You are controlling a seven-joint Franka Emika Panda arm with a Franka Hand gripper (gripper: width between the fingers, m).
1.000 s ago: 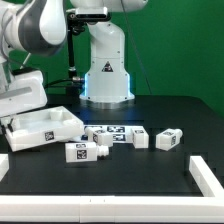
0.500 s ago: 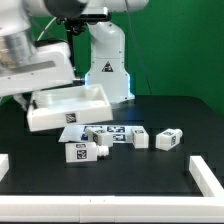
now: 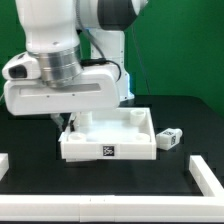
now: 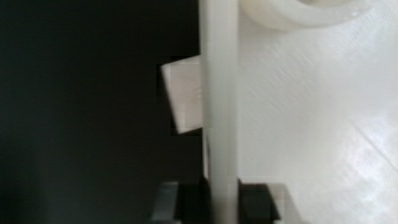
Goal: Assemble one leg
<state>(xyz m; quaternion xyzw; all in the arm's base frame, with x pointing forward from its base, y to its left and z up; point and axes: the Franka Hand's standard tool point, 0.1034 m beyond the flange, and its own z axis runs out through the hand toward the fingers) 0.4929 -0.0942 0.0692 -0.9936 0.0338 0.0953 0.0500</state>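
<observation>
No word, number or brand can be read in either view. The only printed signs are black-and-white coded squares. One square tag (image 3: pixel 107 152) sits on the front wall of the white tray (image 3: pixel 80 148). A second tag (image 3: pixel 167 141) seems to mark the side of the leg (image 3: pixel 175 136) at the exterior view's right, its pattern too small to make out.

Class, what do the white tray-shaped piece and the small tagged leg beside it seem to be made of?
Tray-shaped piece: likely plastic, matte white, with smooth moulded rims. Leg: seemingly the same white plastic, bearing a printed black-and-white tag. Looks alone cannot confirm either.
</observation>
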